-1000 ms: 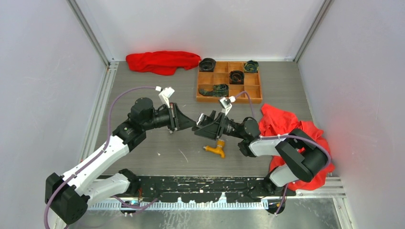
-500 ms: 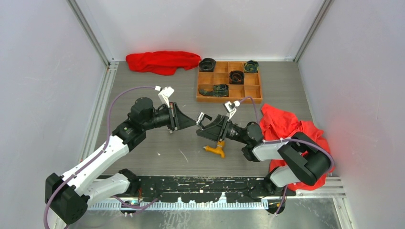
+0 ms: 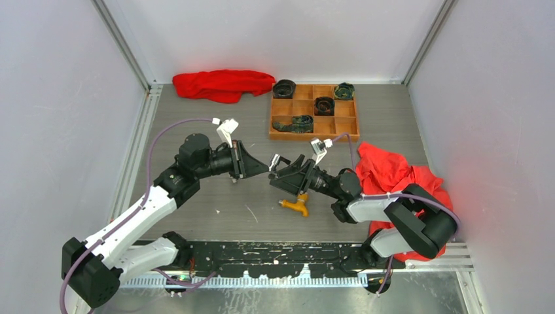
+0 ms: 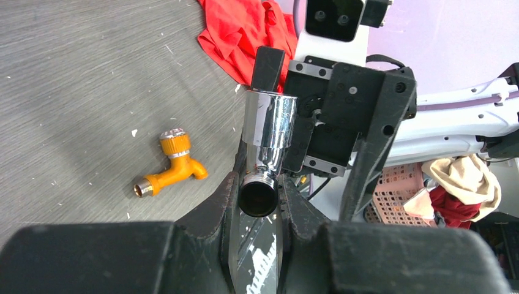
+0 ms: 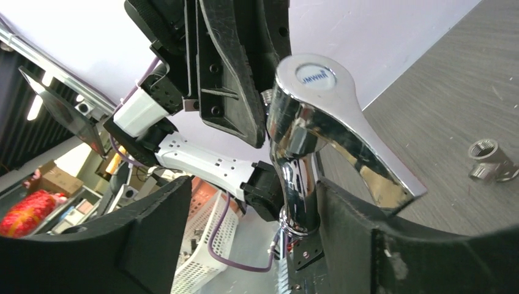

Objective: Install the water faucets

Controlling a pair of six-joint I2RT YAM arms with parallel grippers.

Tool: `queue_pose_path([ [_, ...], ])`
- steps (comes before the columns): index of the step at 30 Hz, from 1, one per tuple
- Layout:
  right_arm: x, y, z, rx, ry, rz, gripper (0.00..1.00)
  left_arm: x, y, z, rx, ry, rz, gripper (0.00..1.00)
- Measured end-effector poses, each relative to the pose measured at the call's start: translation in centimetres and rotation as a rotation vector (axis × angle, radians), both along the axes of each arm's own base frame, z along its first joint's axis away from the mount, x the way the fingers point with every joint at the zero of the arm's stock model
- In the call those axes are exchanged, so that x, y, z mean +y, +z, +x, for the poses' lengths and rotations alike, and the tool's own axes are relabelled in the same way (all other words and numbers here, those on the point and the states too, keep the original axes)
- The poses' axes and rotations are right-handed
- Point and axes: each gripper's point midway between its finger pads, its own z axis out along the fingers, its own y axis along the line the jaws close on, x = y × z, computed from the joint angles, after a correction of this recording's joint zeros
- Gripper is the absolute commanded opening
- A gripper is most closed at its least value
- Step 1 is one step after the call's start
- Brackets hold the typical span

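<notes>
Left gripper clamped on threaded end of shiny silver metal faucet with lever handle, raised over middle of grey bench, right gripper with jaws apart astride its handle end, orange-yellow bent-spout faucet lying on bench just nearer.

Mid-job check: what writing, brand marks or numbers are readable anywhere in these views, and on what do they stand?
Silver faucet, round badge on top of its handle: one short word in blue letters, too blurred to read with certainty.
Orange faucet: no marking visible.
Wooden tray: no lettering visible.
Nothing else in the three views shows readable text.
</notes>
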Motion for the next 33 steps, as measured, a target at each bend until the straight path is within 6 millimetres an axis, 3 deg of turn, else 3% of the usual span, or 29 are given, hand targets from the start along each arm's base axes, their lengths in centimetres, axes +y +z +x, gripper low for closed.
queue_pose_path([
  [10,0.0,0.6,0.4,-0.033,-0.026,0.01,0.85,0.0,0.0,-0.1,0.021,0.002,-0.002,0.0],
  [19,0.1,1.0,0.5,-0.055,-0.031,0.014,0.85,-0.1,1.3,-0.1,0.025,0.004,-0.009,0.0],
  [33,-0.2,1.6,0.4,-0.067,-0.036,0.027,0.87,0.0,1.1,-0.2,0.054,0.009,-0.011,0.0],
])
